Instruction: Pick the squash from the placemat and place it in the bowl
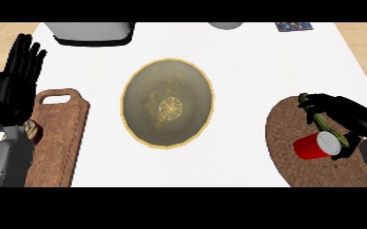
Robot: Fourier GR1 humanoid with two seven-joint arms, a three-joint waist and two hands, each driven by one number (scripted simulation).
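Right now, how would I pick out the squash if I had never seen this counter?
Find the brown round placemat at the counter's right edge. On it lies a red cup, and the right hand is curled over something just beside that cup. That is the squash: thin, long and green, unlike the squat red cup.

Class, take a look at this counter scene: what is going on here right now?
The robot's right hand is curled around a green squash over the brown placemat at the right, beside a red cup lying on the mat. The squash has not reached the gold-rimmed bowl in the middle of the counter. The left hand rests open, fingers up, at the left edge, above a wooden cutting board.
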